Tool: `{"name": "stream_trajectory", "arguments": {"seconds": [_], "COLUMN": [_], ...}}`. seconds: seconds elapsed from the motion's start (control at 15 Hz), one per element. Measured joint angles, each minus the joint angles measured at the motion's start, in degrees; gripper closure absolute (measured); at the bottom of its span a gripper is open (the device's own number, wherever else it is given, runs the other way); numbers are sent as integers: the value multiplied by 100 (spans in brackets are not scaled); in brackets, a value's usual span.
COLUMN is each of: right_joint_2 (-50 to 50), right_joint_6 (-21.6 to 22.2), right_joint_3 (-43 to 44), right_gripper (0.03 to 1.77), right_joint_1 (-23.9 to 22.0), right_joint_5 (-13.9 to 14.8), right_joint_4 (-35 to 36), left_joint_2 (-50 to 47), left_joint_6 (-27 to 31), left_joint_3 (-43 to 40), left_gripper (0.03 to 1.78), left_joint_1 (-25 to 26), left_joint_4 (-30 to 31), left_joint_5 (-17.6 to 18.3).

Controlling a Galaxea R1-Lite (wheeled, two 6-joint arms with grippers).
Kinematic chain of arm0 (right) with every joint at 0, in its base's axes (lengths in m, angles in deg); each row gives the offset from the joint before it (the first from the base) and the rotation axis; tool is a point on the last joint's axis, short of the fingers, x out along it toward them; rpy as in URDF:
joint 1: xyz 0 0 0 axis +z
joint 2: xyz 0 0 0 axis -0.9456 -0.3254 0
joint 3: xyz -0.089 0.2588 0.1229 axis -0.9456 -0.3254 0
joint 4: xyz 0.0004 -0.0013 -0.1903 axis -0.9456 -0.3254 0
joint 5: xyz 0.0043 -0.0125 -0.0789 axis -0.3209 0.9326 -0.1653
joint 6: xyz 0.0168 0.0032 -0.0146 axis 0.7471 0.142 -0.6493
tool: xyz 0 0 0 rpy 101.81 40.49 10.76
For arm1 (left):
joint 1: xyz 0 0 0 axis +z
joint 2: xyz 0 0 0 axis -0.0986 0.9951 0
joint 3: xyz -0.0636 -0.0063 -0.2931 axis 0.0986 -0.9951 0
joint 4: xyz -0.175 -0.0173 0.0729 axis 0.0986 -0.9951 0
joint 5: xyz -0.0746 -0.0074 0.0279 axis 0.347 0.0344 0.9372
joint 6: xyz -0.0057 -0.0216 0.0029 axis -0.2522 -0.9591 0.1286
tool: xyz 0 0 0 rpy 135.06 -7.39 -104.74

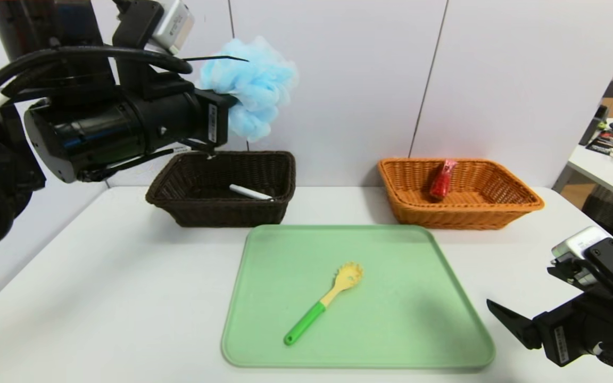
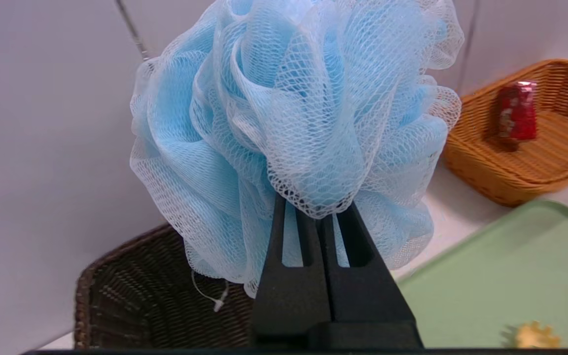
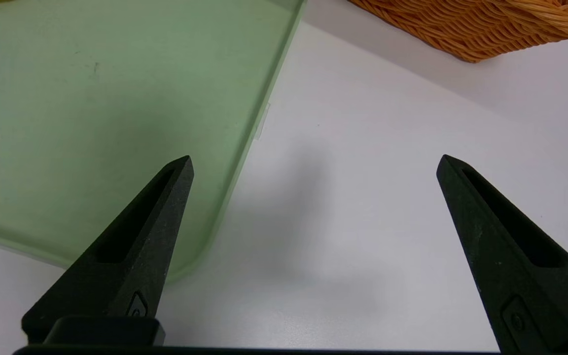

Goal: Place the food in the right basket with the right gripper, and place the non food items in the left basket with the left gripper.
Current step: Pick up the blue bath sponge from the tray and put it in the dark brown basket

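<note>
Left pincer [image 2: 321,217] pinching fluffy blue loofah [image 2: 294,123].

1. My left gripper [image 2: 321,217] has its tips buried in the blue bath pouf [image 2: 294,123], so I can't see where they end.
2. From the head view, the left arm covers the dark basket [image 1: 221,210]'s rear left corner.
3. The right gripper [image 1: 503,316] runs off the frame's lower right edge; I see both fingertips there.
4. I can't read the label on the red packet [image 1: 441,180].
5. The white item [image 1: 250,192] in the dark basket is too small to identify.
</note>
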Motion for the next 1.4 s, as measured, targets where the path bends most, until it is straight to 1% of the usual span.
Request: {"name": "stream_trajectory", "arguments": {"seconds": [0.13,0.4,0.73,0.93,1.07,1.13,1.27,1.4], "right_joint_2": [-2,-11,-44,-55,-55,-55,-55,-52], "right_joint_6": [-2,-9,-17,-27,-38,-38,-39,-35], "right_joint_3": [-7,-10,4,9,4,4,0,-7], "right_gripper": [10,10,10,10,10,10,10,10], "right_joint_1": [-2,-10,-5,-10,-10,-11,-10,-5], "right_joint_5": [2,2,2,2,0,2,2,2], "right_joint_4": [0,0,0,0,0,0,0,0], "left_joint_2": [265,822,1191,1364,1440,1459,1453,1396], "left_joint_6": [10,-43,-76,-63,-45,-41,-11,2], "left_joint_3": [135,152,-140,-390,-523,-558,-622,-645], "left_gripper": [176,176,176,176,140,125,98,79], "left_joint_1": [345,758,926,935,937,937,929,919], "left_joint_4": [28,50,127,603,811,844,857,863], "left_joint_5": [126,130,126,126,148,148,152,150]}}
